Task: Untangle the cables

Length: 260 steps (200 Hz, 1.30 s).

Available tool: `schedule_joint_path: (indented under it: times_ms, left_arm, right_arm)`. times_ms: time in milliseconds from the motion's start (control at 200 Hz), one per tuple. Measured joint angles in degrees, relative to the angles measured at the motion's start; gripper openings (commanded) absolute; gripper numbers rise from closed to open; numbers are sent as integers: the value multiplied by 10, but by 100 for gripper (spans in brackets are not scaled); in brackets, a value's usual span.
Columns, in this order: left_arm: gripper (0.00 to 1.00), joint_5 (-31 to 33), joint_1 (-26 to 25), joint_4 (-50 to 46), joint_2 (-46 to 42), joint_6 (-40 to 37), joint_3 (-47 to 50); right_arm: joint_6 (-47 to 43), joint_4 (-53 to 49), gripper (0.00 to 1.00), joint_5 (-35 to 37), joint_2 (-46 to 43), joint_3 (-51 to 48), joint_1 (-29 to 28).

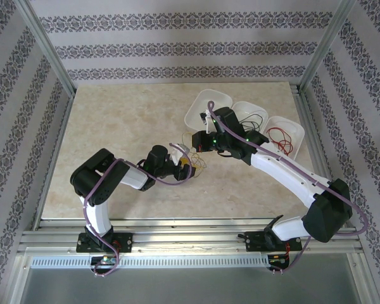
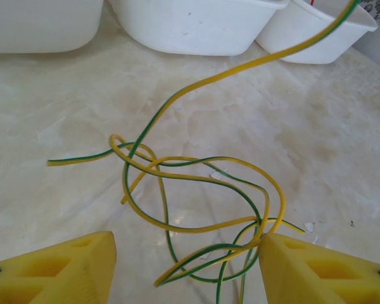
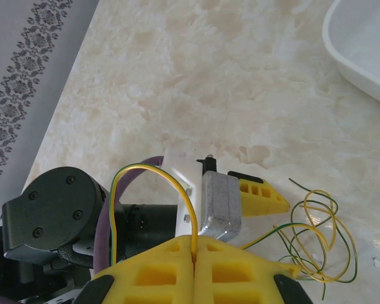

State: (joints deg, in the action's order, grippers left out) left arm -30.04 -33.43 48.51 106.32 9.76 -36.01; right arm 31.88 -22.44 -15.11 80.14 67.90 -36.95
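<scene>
Currently right fingers (image 3: 194,266) are together, clamped on one strand of the yellow-green cable (image 2: 177,159) and holding it up toward 1 o'clock, probably to draw the knot open. Left fingers (image 2: 57,269) are apart, straddling the loose coil low over the counter (image 2: 316,139), likely to pin it against that pull. Red cable (image 1: 280,136) and black cable (image 1: 252,119) lie in separate trays (image 1: 199,104), at 2 o'clock from the tangle.

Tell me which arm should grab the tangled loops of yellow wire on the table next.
Probably left. The left end effector is open and straddles the yellow wire loops lying on the table, while the right end effector is shut on one strand.
</scene>
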Motion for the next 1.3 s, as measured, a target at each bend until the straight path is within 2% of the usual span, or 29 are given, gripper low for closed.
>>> schedule_joint_path:
  times_ms: [115, 250, 410, 695, 1179, 1299]
  left_arm:
    - [56, -6, -4, 9, 11, 11, -2]
    - [28, -8, -6, 17, 37, 27, -5]
    - [10, 9, -7, 26, 39, 42, -3]
    - [9, 30, -6, 45, 1, 64, 49]
    - [9, 50, 17, 46, -61, 85, 108]
    - [3, 56, 20, 35, -84, 83, 108]
  right_arm:
    - [5, 8, 0, -8, 2, 0, 0]
    - [10, 13, 0, -9, 2, 0, 0]
    - [10, 10, 0, -4, -3, -1, 3]
    - [9, -1, 0, 31, -58, -19, 53]
    - [-19, -53, 0, 140, -185, -36, 155]
    - [-37, -70, 0, 165, -206, -33, 171]
